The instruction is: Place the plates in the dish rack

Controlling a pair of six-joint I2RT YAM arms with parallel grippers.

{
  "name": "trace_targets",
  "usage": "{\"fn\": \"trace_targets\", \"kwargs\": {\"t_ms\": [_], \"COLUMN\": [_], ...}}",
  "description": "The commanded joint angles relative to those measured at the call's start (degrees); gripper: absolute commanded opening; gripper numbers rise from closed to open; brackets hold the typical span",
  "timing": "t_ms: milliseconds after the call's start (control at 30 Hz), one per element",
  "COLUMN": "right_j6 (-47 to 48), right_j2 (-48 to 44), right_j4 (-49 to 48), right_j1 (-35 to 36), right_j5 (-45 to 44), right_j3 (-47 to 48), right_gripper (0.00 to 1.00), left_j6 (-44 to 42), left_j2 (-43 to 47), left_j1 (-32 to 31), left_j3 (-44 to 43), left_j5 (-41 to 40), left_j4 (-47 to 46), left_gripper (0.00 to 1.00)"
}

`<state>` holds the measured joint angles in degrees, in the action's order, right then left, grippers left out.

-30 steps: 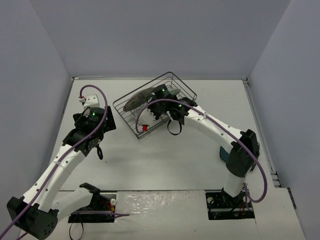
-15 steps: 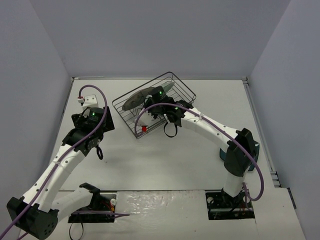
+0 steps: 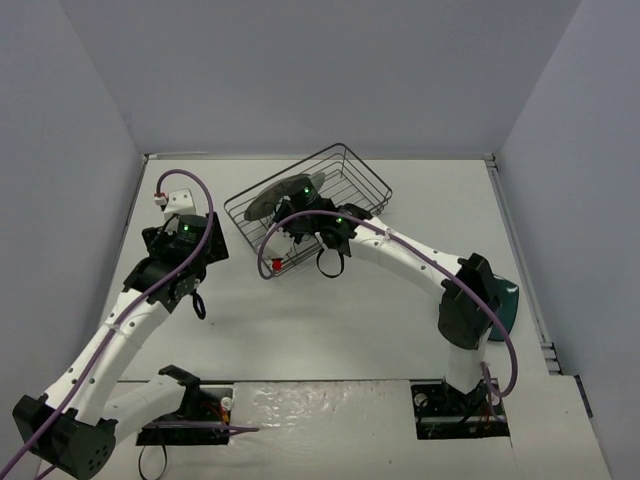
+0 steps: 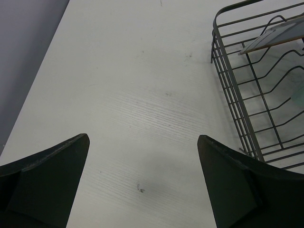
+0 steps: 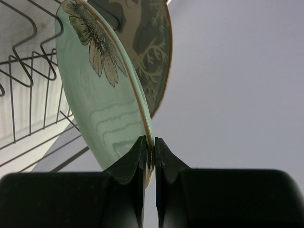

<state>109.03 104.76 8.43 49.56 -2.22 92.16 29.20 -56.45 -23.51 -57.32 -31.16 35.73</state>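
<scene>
My right gripper is shut on the rim of the mint-green plate, which it holds on edge inside the dish rack. Just behind that plate the grey plate with the deer pattern also stands on edge. From above, the right gripper is over the left half of the black wire dish rack, beside the grey plate. The dark teal plate lies on the table, half hidden by the right arm's elbow. My left gripper is open over bare table, left of the rack.
Grey walls close the table on the left, back and right. The right arm's forearm stretches from the right side toward the rack. The left arm stands near the left wall.
The right gripper has carried the mint-green plate leftward across the rack, toward the grey plate. The rack's near corner has slid slightly left. The left arm has stayed put.
</scene>
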Motion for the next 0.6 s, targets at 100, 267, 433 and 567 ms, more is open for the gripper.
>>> {"fn": "trace_targets", "kwargs": {"t_ms": [100, 267, 433, 567], "right_j6": [-0.79, -2.80, -5.27, -6.89], "right_j2": [1.41, 0.68, 0.73, 2.04], "right_j4": [-13.26, -13.05, -12.45, -12.91], "right_j1": [0.27, 0.36, 0.36, 0.13], "right_j5": [-0.32, 1.61, 4.08, 4.17], "right_j3": [2.83, 1.48, 1.05, 1.77], "right_gripper": [0.00, 0.00, 0.00, 0.03], "left_j6": [-0.11, -0.38, -0.53, -0.55], "left_j2": [0.82, 0.99, 0.84, 0.89], "left_j1": [0.39, 0.47, 0.57, 0.57], "left_j3": [-2.71, -2.63, -2.53, -2.45], "left_j5": [-1.85, -1.98, -1.52, -1.29], "left_j4": [-1.27, -1.09, -1.36, -1.36], "left_gripper": [0.97, 0.97, 0.97, 0.97]}}
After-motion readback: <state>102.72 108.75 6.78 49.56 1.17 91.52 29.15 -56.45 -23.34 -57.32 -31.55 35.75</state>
